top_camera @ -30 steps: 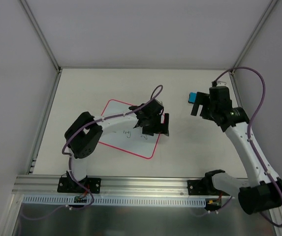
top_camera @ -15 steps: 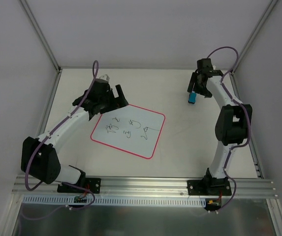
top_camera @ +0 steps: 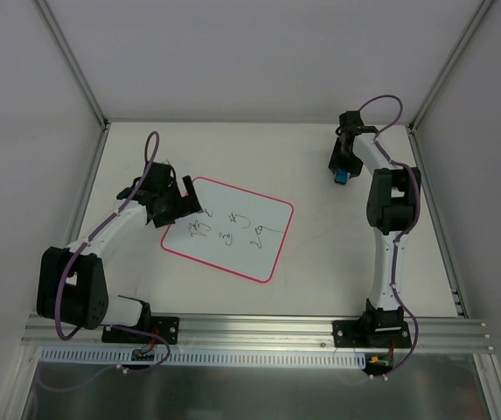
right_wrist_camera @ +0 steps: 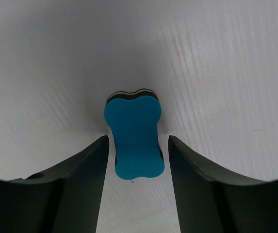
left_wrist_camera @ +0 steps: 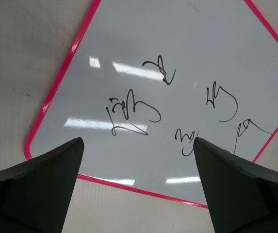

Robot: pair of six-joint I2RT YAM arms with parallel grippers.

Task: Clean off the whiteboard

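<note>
A blue eraser [right_wrist_camera: 134, 141] lies well apart from the scribbled whiteboard [top_camera: 233, 197]. The right gripper [right_wrist_camera: 138, 139] straddles it narrowly, contact unclear; the left gripper [left_wrist_camera: 139, 145] hangs wide open over the board.

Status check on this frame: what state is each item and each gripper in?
whiteboard: flat on the table, dark scribbles unerased.
eraser: on the table, not lifted.
left gripper: open, over the whiteboard's edge, holding nothing.
right gripper: open, straddling the eraser, slim gaps either side.

The left arm bends forward, its left gripper [left_wrist_camera: 136, 160] spread wide. The right arm stretches far ahead, the right gripper [right_wrist_camera: 138, 145] pointing down, jaws narrowly apart.
</note>
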